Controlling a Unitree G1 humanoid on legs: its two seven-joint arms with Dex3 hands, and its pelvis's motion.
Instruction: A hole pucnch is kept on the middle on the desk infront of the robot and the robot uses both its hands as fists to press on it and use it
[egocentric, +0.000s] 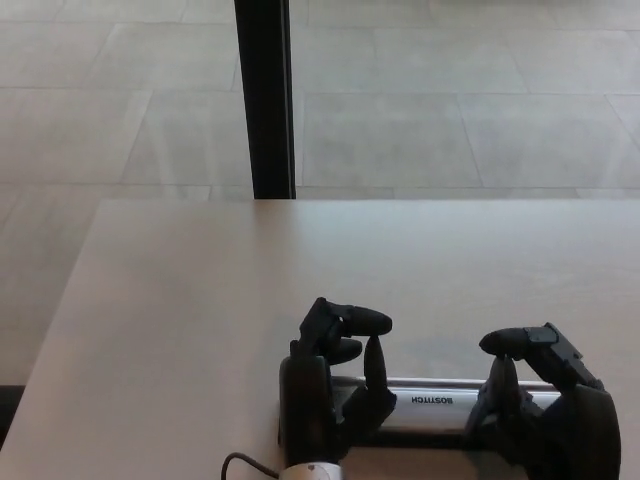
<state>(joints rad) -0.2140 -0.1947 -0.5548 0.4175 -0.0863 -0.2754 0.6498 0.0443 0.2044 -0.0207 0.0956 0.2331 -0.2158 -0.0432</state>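
A silver hole punch (432, 400) is seen lying crosswise at the near edge of the pale wooden table (200, 300), at about 6 o'clock in the view. The left hand (330, 390) is set on its left end, with the fingers (375, 362) curled down into a loose fist and nothing held. The right hand (545, 415) is placed on the right end, its fingers likewise curled shut on nothing. A thin cable (245, 465) is seen near the left wrist. A black post (265, 95) stands on the tiled floor (450, 100) beyond the table's far edge, at 11 o'clock.
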